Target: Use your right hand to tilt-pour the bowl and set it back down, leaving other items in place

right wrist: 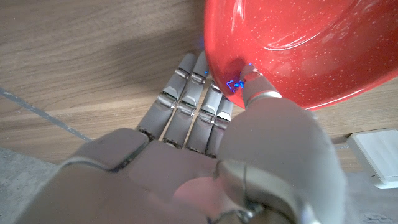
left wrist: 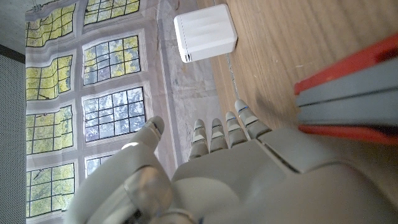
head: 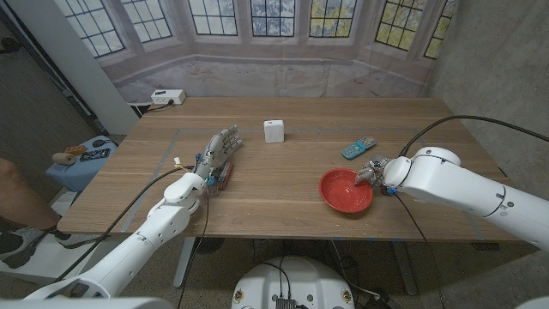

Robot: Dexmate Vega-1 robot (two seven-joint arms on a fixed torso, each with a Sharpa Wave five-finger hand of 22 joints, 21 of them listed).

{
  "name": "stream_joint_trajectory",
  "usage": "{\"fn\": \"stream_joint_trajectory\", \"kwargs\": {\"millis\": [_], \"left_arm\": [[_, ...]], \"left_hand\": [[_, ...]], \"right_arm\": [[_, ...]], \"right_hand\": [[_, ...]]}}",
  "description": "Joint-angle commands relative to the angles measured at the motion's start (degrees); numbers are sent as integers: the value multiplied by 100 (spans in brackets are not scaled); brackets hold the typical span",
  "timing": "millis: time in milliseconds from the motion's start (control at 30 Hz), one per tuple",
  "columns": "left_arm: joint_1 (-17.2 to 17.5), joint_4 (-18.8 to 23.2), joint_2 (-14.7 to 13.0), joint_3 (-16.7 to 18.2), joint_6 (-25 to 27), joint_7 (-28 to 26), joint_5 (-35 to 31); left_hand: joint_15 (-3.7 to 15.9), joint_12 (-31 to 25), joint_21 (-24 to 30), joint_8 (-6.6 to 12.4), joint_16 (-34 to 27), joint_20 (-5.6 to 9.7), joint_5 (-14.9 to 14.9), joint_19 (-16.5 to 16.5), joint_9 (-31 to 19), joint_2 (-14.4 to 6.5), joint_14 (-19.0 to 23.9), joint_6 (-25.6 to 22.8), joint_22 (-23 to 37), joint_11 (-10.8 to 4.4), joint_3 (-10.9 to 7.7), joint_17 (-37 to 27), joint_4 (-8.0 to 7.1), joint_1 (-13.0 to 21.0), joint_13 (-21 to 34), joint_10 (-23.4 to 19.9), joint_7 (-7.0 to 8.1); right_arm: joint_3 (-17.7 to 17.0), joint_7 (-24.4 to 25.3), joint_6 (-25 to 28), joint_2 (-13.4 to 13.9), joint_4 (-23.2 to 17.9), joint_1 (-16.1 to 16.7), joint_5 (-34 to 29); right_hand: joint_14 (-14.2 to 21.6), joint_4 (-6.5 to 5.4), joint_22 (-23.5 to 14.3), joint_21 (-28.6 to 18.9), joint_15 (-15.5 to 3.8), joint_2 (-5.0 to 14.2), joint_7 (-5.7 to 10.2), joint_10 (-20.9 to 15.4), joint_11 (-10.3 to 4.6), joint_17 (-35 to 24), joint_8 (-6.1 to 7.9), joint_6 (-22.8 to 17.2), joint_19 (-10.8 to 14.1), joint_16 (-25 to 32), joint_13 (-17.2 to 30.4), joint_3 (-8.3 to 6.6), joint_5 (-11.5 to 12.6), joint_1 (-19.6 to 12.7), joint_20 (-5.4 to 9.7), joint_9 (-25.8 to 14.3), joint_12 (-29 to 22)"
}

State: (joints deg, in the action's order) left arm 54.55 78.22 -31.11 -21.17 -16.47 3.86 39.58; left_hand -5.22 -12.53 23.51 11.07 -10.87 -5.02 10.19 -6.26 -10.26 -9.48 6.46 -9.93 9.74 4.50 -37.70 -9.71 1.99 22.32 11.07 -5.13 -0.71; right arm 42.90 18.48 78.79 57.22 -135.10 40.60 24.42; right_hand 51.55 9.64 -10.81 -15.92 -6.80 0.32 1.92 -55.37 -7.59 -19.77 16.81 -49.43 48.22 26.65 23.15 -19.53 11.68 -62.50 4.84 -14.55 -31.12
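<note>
Our right hand (head: 376,172) pinches the red bowl (head: 346,190) at its rim, thumb inside. That shallow pinch could slip mid-tilt. Our left hand (head: 219,153) waits, fingers extended, holding nothing.

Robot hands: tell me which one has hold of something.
The right robot hand does: it pinches the red bowl's rim, thumb inside, fingers underneath. The left robot hand grips nothing, its fingers straight, beside a red and grey object.

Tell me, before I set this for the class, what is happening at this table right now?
The robot's right hand grips the rim of the red bowl, thumb inside and fingers beneath, as the right wrist view shows. Whether the bowl is tilted yet is hard to tell. The left hand holds nothing, beside a red and grey object. A white box and a teal device sit untouched on the wooden table.
</note>
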Motion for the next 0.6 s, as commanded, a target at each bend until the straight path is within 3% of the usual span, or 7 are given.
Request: {"fn": "stream_joint_trajectory", "kwargs": {"millis": [33,300,600], "left_arm": [[-32,-81,14,9,24,1,17],[-124,-179,60,-30,47,44,10],[-218,-252,101,-68,84,73,-4]], "left_hand": [[-7,-20,-9,5,-7,-12,21,-34,-26,0,64,-51,22,-10,-14,-25,15,-17,13,-58,-10],[-17,-25,-18,6,-9,-19,22,-50,-28,-3,84,-65,23,-8,-19,-28,19,-20,15,-81,-11],[-20,-29,-30,5,-7,-27,22,-66,-29,-7,91,-80,24,3,-24,-31,21,-26,16,-105,-13]], "right_arm": [[97,158,-3,-151,115,17,-273],[58,179,-50,-190,166,64,-336],[41,115,-136,-165,203,54,-375]], "right_hand": [[206,43,-19,-68,-637,25,69,-171,-79,-74,114,-258,128,85,144,-20,22,-178,110,-61,-186],[629,61,-37,-191,-697,46,191,-465,-150,-221,309,-677,311,166,408,-71,-1,-640,287,-193,-524],[759,33,-45,-239,-699,8,253,-544,-173,-256,344,-821,350,135,480,-60,-13,-721,329,-183,-605]]}}
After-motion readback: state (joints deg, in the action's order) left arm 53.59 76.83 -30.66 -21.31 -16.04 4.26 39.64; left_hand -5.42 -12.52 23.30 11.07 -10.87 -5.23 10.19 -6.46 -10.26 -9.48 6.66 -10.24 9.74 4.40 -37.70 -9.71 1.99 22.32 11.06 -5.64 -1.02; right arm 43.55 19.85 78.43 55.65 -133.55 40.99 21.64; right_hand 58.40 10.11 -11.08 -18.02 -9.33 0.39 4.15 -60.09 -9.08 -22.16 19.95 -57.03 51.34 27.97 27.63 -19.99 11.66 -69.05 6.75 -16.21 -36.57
